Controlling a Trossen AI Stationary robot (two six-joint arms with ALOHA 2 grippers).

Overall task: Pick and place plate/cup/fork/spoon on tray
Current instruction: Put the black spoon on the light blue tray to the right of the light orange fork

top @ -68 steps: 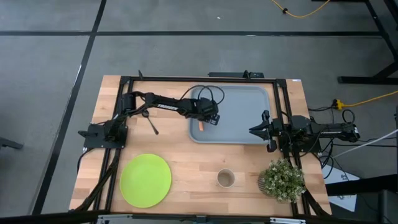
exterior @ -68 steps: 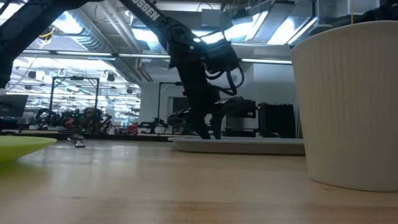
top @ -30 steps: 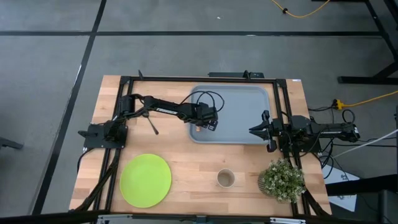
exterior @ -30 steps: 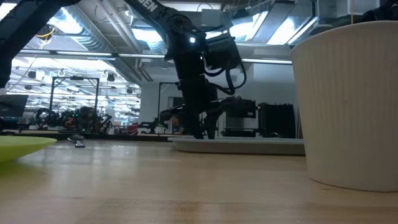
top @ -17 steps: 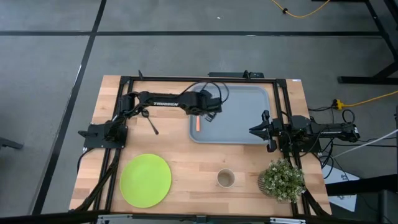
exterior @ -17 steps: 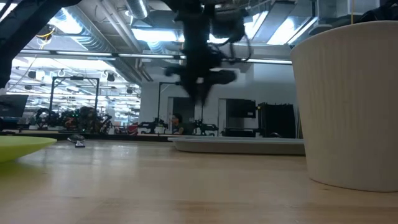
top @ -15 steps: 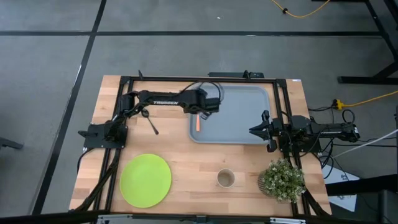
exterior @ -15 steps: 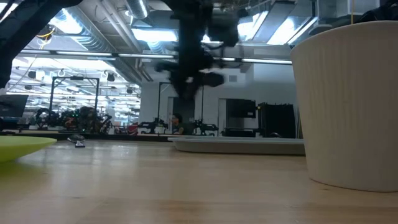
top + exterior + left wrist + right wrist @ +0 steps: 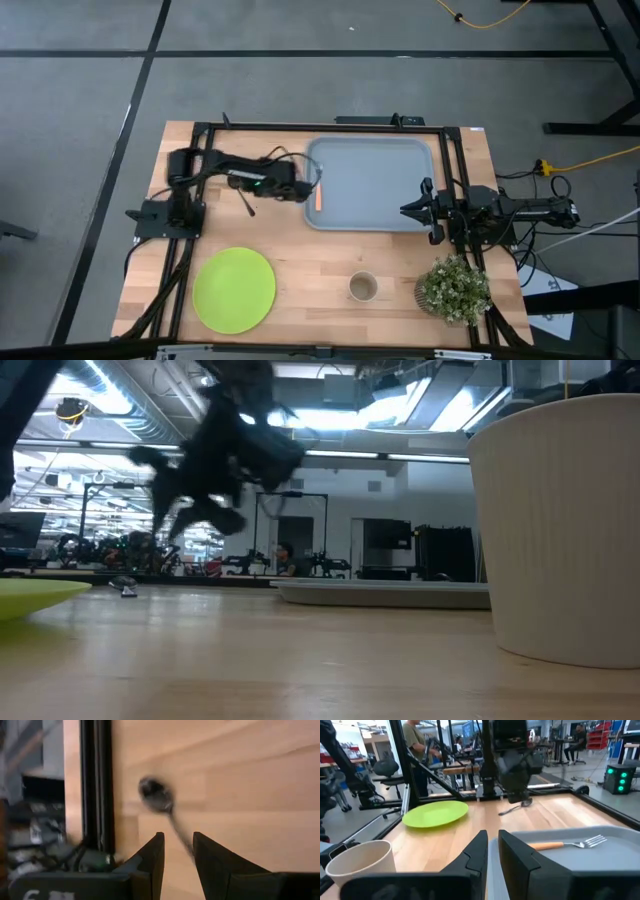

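The orange-handled fork [image 9: 319, 197] lies flat in the grey-blue tray [image 9: 380, 160], along its left rim; it also shows in the right wrist view [image 9: 565, 844]. The dark spoon [image 9: 244, 203] lies on the wood left of the tray. My left gripper [image 9: 275, 190] is raised, between spoon and tray, narrowly open and empty; its wrist view looks down on the spoon [image 9: 161, 800]. The lime-green plate [image 9: 234, 290] and tan cup [image 9: 363, 288] sit near the front edge. My right gripper [image 9: 410, 208] waits, slightly open, over the tray's right rim.
A bushy potted plant [image 9: 453, 288] stands at the front right, and the tan cup fills the right of the low view. Black frame rails [image 9: 320, 128] run along the far edge and both sides. Bare wood lies between plate and tray.
My left gripper was low over the fork at the tray's left rim. It has let go of it, risen, and swung toward the table's left, toward the spoon. The fork stays lying in the tray.
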